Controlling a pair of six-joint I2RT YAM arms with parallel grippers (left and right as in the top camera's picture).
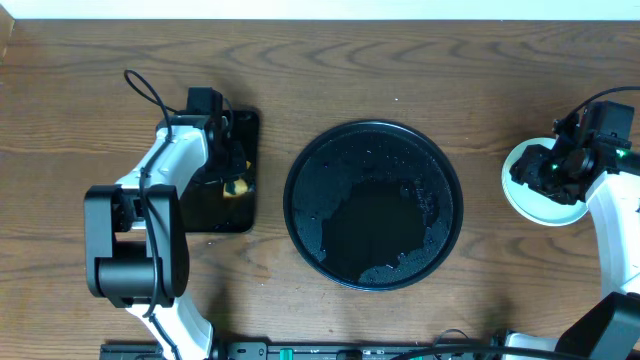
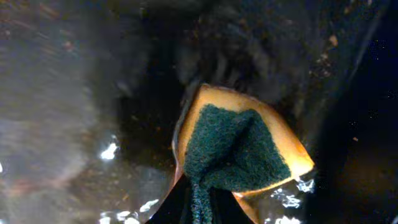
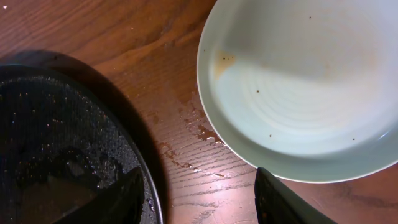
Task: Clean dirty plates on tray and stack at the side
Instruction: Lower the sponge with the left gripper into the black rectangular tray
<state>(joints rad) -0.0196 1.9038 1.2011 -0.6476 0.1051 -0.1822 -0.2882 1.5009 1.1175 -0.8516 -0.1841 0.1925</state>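
The large round black tray (image 1: pixel 375 205) sits mid-table, wet and speckled, with no plate on it; its rim also shows in the right wrist view (image 3: pixel 62 155). A pale mint-blue plate (image 1: pixel 528 200) lies on the table right of the tray, partly under my right arm. In the right wrist view this plate (image 3: pixel 298 93) has a faint brown smear and specks. Other plates are hidden. My right gripper (image 1: pixel 550 172) (image 3: pixel 199 199) is open and empty well above the plate's left edge. My left gripper (image 1: pixel 235 172) (image 2: pixel 202 208) is shut on a yellow-and-green sponge (image 2: pixel 239 146).
A small rectangular black tray (image 1: pixel 225 215) lies at the left, under the left gripper and sponge (image 1: pixel 237 187); its surface is wet. Water drops lie on the wood between round tray and plate (image 3: pixel 199 134).
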